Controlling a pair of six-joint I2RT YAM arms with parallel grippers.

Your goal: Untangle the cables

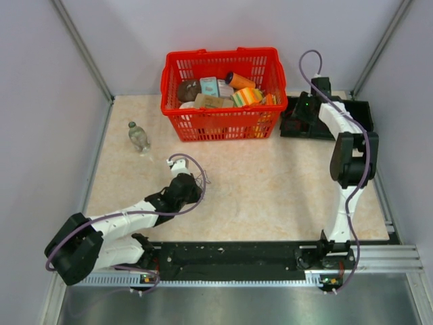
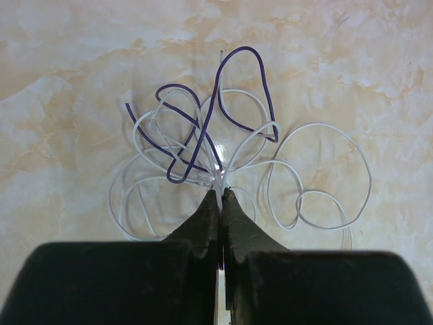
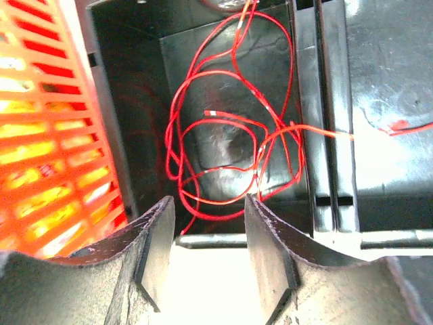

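Left claw: we see the left gripper [image 2: 220, 193] clenched on the white and purple cables [image 2: 215, 145], where their loops meet.
Room around them: bare table [image 2: 61, 81] on all sides.
Right claw: the right gripper [image 3: 210, 203] is released, above the red cable [image 3: 230, 118].
Edges: this cable lies inside the black tray [image 3: 135, 101], just beside the basket [image 3: 40, 135].

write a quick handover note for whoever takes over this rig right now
Left gripper: shut, pinching strands of the white cable at the near side of the tangle on the table.
Right gripper: open, holding nothing, hovering over a compartment of the black tray.
Cables: the red cable lies loosely coiled in that compartment. The white cable and the purple cable lie on the table.
Done: red is apart from the other two.
Left: white and purple are looped through each other and need pulling apart.
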